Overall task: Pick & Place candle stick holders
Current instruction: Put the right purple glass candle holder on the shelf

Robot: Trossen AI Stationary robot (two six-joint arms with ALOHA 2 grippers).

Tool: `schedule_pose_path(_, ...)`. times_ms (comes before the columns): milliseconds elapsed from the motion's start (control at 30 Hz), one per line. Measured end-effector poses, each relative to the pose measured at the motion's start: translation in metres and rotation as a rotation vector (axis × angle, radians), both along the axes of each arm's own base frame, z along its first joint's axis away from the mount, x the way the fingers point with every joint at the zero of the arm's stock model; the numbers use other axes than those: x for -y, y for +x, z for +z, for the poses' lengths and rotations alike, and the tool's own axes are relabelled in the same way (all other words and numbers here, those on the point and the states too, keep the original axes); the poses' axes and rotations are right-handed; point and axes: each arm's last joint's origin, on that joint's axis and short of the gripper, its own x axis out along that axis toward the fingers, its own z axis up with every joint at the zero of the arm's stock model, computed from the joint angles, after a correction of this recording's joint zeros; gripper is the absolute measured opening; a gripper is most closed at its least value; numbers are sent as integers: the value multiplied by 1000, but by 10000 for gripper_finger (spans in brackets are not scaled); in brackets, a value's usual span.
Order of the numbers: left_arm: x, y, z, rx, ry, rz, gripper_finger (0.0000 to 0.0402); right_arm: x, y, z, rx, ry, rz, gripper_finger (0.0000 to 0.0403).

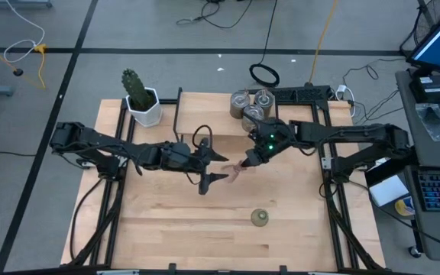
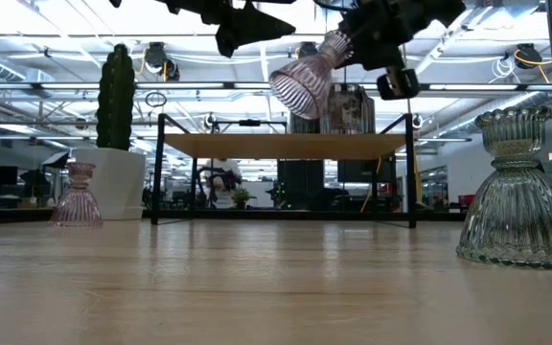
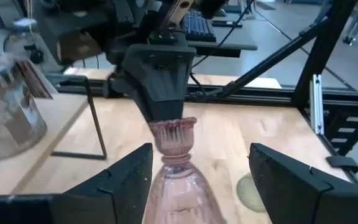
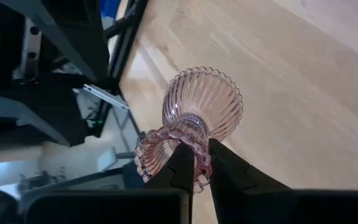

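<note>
Pink glass holder in right pincer

In the left wrist view the pink glass holder is cut off at the picture's edge — its base unseen (a blurred silvery holder sits cropped too).

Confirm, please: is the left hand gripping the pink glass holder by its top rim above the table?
Not quite: the right hand grips the pink glass holder by its top rim above the table, as the right wrist view shows. The left hand stands open near it.
</note>
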Motion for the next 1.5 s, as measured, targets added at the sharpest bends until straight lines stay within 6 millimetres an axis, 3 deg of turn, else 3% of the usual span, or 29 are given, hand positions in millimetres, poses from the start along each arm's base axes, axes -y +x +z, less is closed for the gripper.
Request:
schedule_pose_path(400, 5, -4, -9, -97, -85, 53, 267, -6, 32, 15, -39, -157, 71, 19)
schedule_pose_path(1033, 5, -1, -16, -132, -173, 95, 268, -18, 37, 18, -15, -212, 49, 19)
schedule_pose_path(1267, 0, 0, -13, -97, -204, 116, 299, -18, 38, 19, 0, -209, 45, 19)
schedule_pose_path(1500, 2, 23, -21, -114, -208, 58, 325, -20, 39, 21, 24, -207, 50, 19)
